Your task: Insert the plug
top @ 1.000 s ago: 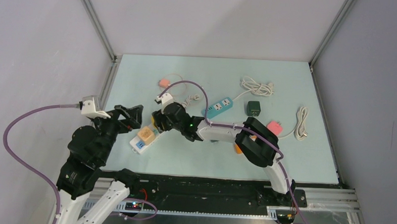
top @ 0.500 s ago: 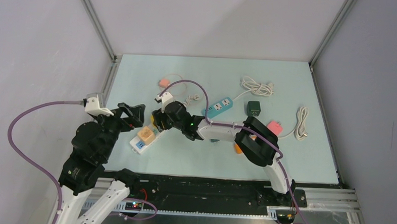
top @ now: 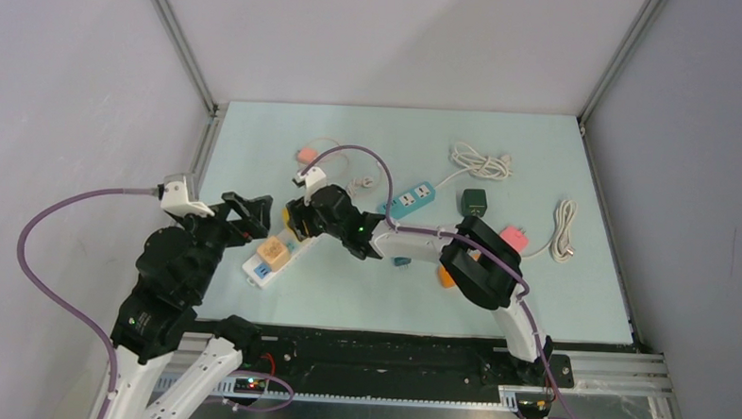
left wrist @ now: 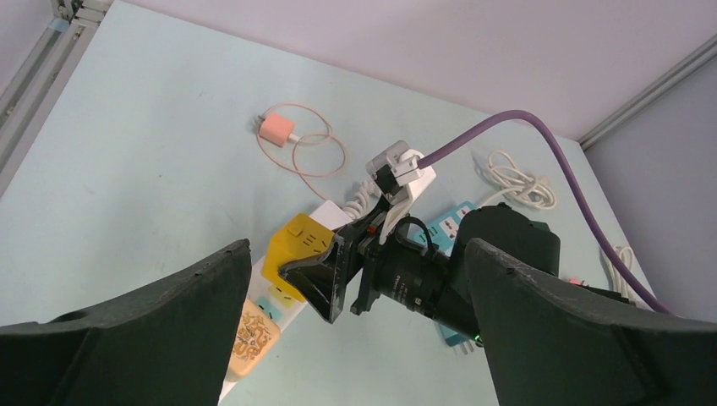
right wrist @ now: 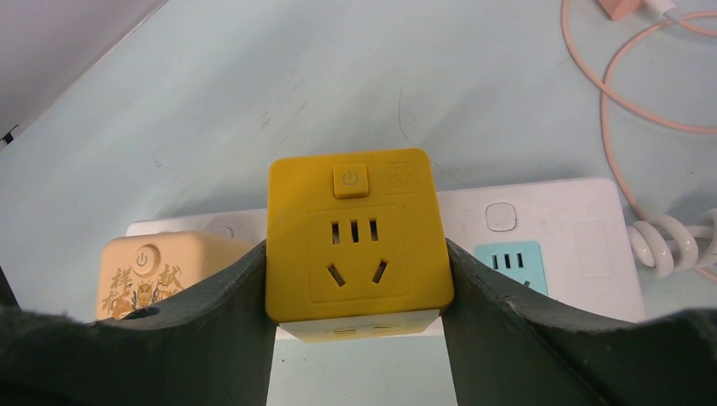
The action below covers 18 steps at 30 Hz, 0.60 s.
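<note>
My right gripper point(right wrist: 357, 254) is shut on a yellow cube plug point(right wrist: 357, 241), its fingers point(right wrist: 228, 338) pressing both sides. The cube sits over a white power strip point(right wrist: 550, 254), between a beige cube plug point(right wrist: 161, 271) seated in the strip and a light blue socket. I cannot tell whether its prongs touch the strip. In the top view the right gripper point(top: 296, 221) is over the strip point(top: 263, 269). My left gripper point(top: 254, 214) is open and empty just left of it. In the left wrist view the yellow cube point(left wrist: 296, 245) looks tilted.
A teal power strip point(top: 411, 201), a dark green adapter point(top: 473, 203), a pink adapter point(top: 512, 238) and white cable coils point(top: 481, 160) lie behind and right. A pink plug with a cable point(top: 305, 156) lies at the back. A small teal plug point(top: 401, 261) lies by the right forearm.
My right gripper has shifted slightly away from me with the yellow cube. The left arm moved a little to the right, then held still.
</note>
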Tool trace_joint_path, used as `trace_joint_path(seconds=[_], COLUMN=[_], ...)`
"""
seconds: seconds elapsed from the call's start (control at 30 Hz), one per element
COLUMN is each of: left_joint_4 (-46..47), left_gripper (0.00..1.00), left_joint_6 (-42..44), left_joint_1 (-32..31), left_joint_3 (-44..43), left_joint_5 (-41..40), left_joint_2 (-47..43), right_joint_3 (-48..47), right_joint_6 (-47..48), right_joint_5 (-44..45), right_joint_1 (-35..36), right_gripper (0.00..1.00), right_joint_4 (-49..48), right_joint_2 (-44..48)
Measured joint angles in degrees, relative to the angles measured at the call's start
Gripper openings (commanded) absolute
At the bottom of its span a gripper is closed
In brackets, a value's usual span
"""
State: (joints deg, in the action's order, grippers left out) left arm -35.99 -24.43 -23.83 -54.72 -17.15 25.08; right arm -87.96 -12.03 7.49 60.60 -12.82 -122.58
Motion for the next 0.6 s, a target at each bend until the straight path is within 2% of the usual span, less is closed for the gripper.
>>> trace_joint_path(seconds=[0.6], left_joint_4=[-0.2], left_gripper=[1.00], left_joint_6=[0.0], left_joint_1=[0.0], left_joint_3=[0.6], left_joint_5=[0.8], left_joint_2=[0.8], right_joint_3=[0.0], right_joint_6=[-2.6], right_joint_5=[-1.3], right_joint_1=[0.0], right_gripper=[0.00], right_joint_4=[0.0], right_joint_2=[-1.2])
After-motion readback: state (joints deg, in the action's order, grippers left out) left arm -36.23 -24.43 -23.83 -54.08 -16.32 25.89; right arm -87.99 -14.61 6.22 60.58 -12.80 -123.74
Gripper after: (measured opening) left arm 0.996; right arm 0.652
